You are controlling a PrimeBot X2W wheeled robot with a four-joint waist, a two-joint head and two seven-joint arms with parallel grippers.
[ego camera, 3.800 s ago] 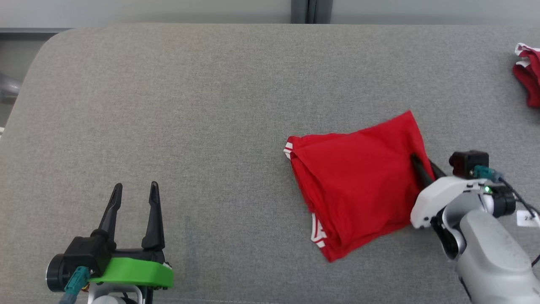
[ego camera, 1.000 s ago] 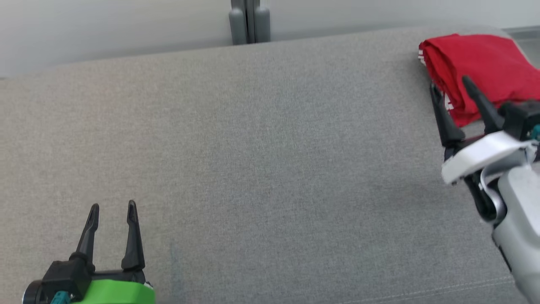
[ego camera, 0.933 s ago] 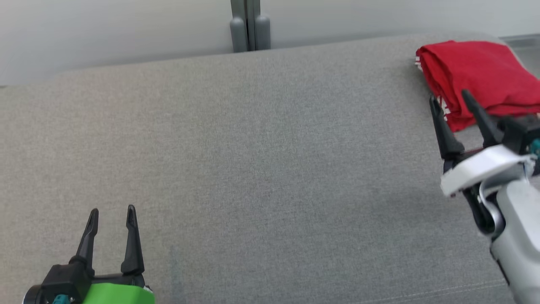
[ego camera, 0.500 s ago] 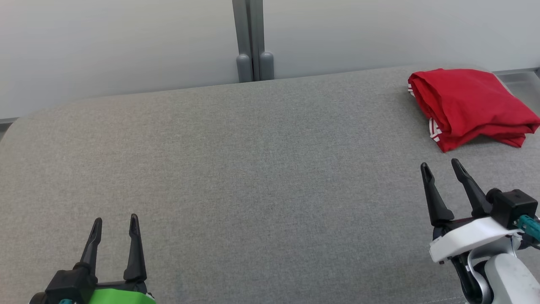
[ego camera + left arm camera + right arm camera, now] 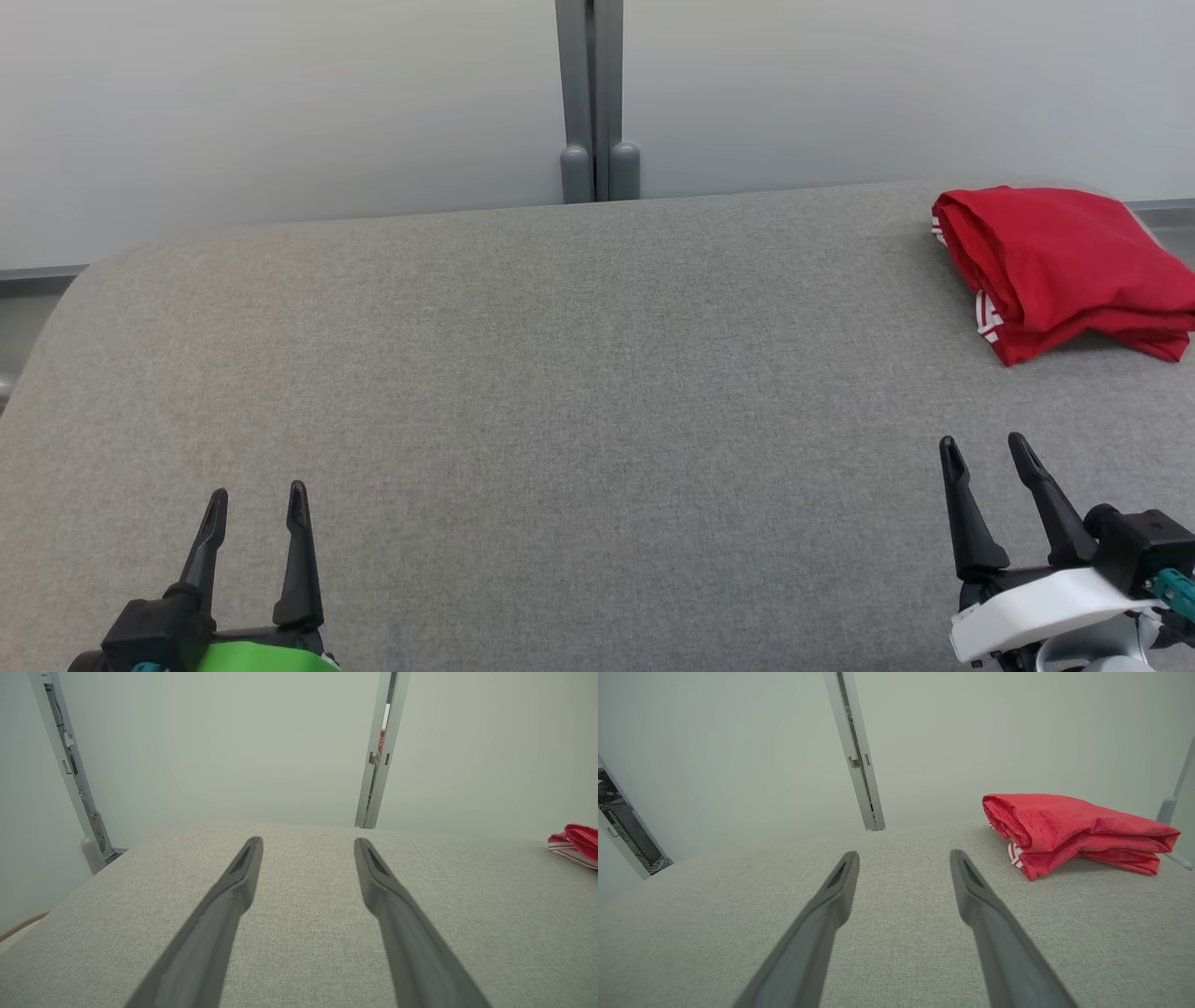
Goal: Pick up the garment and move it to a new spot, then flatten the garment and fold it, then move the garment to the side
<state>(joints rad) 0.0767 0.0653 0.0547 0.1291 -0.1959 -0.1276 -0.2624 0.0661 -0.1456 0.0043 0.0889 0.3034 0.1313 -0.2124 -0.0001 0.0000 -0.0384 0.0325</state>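
Roughly crosswise lies the folded garment (image 5: 1064, 266), striped hems (image 5: 985, 317) facing left.

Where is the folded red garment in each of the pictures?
Head view: the garment is at the upper right, by the right edge.
Left wrist view: a sliver of the garment at the right edge, about halfway down.
Right wrist view: the garment is right of centre, about halfway down.
Shared landmark: the grey post by the wall; the garment lies to its right in every view.
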